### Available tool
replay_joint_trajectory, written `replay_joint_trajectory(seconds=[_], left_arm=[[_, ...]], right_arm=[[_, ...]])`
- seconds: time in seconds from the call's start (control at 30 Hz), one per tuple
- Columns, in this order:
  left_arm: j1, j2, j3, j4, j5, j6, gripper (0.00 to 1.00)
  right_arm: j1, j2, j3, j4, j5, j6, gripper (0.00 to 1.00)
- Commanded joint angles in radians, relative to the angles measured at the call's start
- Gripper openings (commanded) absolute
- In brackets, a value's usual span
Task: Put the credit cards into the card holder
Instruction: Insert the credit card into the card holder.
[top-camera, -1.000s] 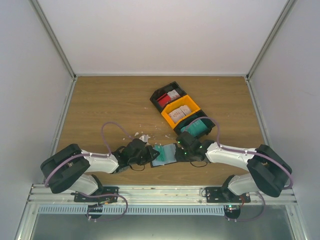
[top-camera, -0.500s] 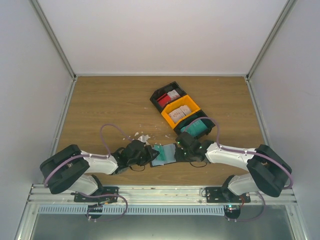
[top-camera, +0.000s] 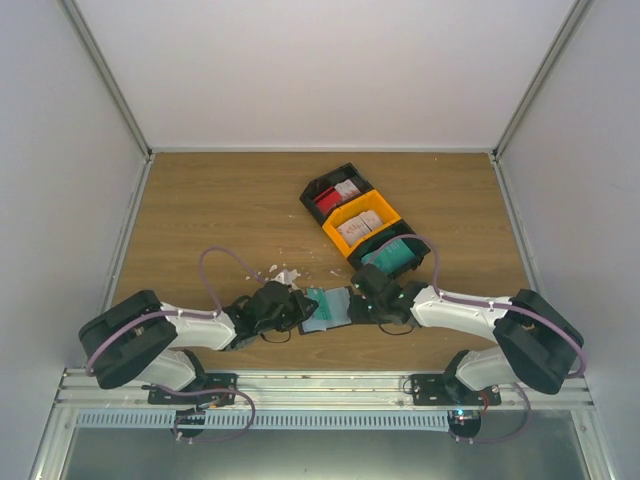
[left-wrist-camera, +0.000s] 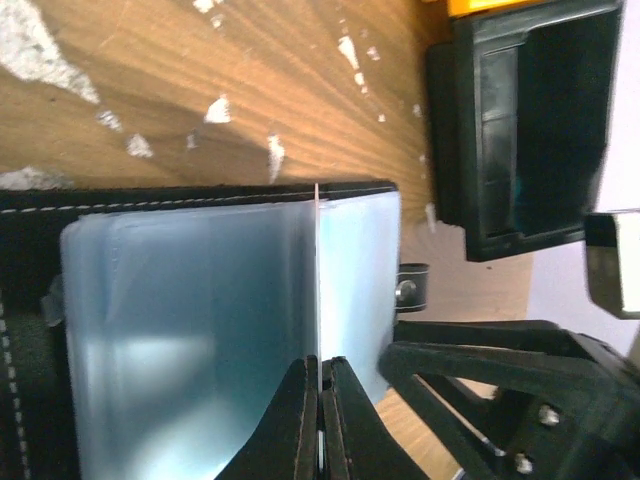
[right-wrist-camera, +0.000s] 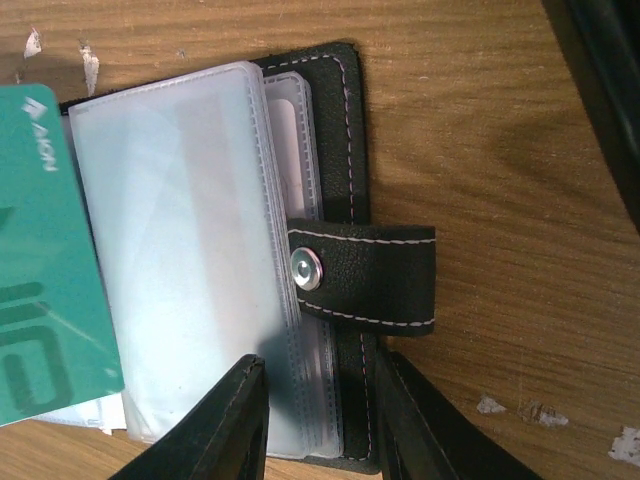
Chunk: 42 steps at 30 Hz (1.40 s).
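The card holder (right-wrist-camera: 345, 150) lies open on the wood between the two arms, its clear sleeves up and its snap strap (right-wrist-camera: 365, 278) sticking out to the right. My left gripper (left-wrist-camera: 320, 372) is shut on a teal credit card (right-wrist-camera: 40, 260). That card shows edge-on (left-wrist-camera: 318, 260) above the sleeves in the left wrist view. The jaws of my right gripper (right-wrist-camera: 318, 365) stand part open astride the holder's near right edge, one finger (right-wrist-camera: 245, 400) on the sleeves. From above, the left gripper (top-camera: 296, 305) and right gripper (top-camera: 358, 300) flank the card (top-camera: 325, 305).
Behind the right gripper runs a diagonal row of bins. A black bin (top-camera: 335, 195) holds red and whitish cards, a yellow bin (top-camera: 362, 222) holds whitish cards, and the nearest black bin (top-camera: 392, 255) holds teal ones. White crumbs (top-camera: 285, 272) dot the wood by the left gripper.
The right gripper has stayed in place at the holder. The left gripper keeps its hold on the teal card and has barely moved.
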Motion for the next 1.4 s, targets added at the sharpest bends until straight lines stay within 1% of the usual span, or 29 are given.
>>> replay_joint_trajectory(seconds=[0.0, 0.1, 0.27, 0.53, 0.8, 0.9, 1.1, 1.23, 1.37], left_arm=[[-0.007, 0.045, 0.017, 0.054, 0.001, 0.005, 0.0], [-0.006, 0.06, 0.016, 0.044, 0.0, -0.004, 0.0], [-0.008, 0.095, 0.016, 0.094, 0.029, 0.0, 0.0], [-0.019, 0.151, 0.022, 0.126, 0.043, 0.037, 0.0], [-0.03, 0.215, 0.028, 0.181, 0.075, 0.035, 0.0], [-0.035, 0.208, 0.018, 0.184, 0.085, 0.014, 0.0], [-0.055, 0.156, -0.039, 0.174, 0.055, -0.044, 0.0], [-0.071, 0.155, -0.053, 0.181, 0.052, -0.075, 0.0], [-0.07, 0.172, -0.041, 0.196, 0.038, -0.055, 0.0]], right_arm=[[0.014, 0.017, -0.031, -0.012, -0.007, 0.021, 0.32], [0.014, 0.014, -0.034, -0.012, -0.007, 0.023, 0.32], [0.014, 0.013, -0.036, -0.008, -0.01, 0.023, 0.32], [0.014, 0.016, -0.039, 0.0, -0.017, 0.024, 0.32], [0.014, 0.017, -0.045, 0.011, -0.029, 0.026, 0.32], [0.014, 0.018, -0.046, 0.012, -0.03, 0.026, 0.31], [0.014, 0.024, -0.048, 0.011, -0.026, 0.033, 0.28], [0.014, 0.026, -0.049, 0.008, -0.025, 0.037, 0.28], [0.014, 0.026, -0.05, 0.022, -0.03, 0.03, 0.28]])
